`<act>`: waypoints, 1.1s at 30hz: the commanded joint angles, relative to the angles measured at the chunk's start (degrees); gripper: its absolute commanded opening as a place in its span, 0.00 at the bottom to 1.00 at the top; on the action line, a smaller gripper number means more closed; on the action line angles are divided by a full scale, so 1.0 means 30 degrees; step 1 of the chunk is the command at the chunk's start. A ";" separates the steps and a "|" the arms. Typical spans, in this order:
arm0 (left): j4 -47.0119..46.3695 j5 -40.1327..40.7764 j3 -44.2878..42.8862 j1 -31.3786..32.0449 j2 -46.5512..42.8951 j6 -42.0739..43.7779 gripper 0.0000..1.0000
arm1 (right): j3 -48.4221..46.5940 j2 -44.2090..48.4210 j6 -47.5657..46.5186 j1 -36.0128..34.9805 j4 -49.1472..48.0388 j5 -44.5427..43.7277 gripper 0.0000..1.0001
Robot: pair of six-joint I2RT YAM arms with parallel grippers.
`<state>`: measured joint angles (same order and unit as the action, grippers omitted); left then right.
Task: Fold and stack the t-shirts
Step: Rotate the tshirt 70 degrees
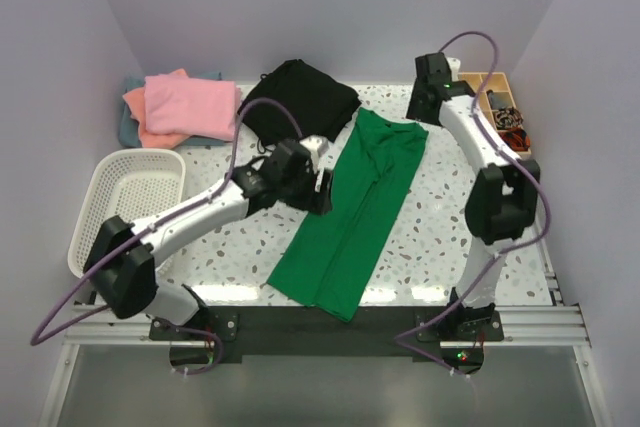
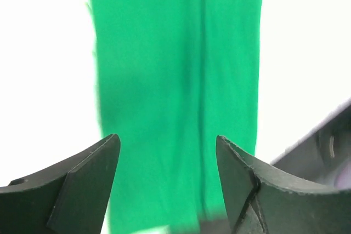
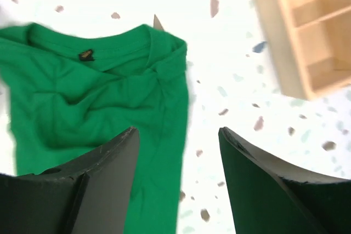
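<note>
The bright green t-shirt (image 1: 356,209) lies folded lengthwise as a long strip down the middle of the table, collar at the far end. My left gripper (image 1: 322,192) is open and empty beside the strip's left edge; in its wrist view the green cloth (image 2: 175,80) fills the gap between the fingers. My right gripper (image 1: 418,107) is open and empty above the far right of the collar end, whose neckline (image 3: 98,53) shows in its wrist view. Pink (image 1: 190,105), salmon-orange (image 1: 135,99) and grey-teal (image 1: 125,125) shirts lie stacked at the far left.
A white mesh basket (image 1: 125,197) stands at the left edge. A black garment (image 1: 300,97) lies at the back centre. A wooden tray (image 1: 498,107) with small items stands at the far right, also in the right wrist view (image 3: 307,31).
</note>
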<state>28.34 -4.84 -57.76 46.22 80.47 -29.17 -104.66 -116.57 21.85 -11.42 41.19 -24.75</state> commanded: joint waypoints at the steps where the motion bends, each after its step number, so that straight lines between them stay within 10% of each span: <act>1: -0.2466 0.1064 -0.3913 -0.2045 0.3520 0.4147 0.77 | 0.4979 0.5941 0.1036 -0.0001 -0.0513 0.1066 0.64; 11: -0.2993 -0.4855 -1.9498 -0.2631 1.7582 0.6181 0.72 | 1.5342 1.3980 0.1947 -0.0791 -0.1982 0.5756 0.63; 21: -0.6661 -0.8081 -2.2026 -0.3159 2.0696 0.5856 0.72 | 1.9709 1.6212 0.3789 -0.4803 -0.4468 0.9416 0.62; 33: -0.8685 -0.9225 -2.2319 -0.3687 2.2132 0.4947 0.73 | 2.0825 1.1586 0.4817 -0.8612 -0.9919 1.3144 0.62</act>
<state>5.78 -29.87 -121.64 36.14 144.38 -13.34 -42.13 -77.34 34.61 -33.95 19.33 9.56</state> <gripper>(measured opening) 0.731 0.623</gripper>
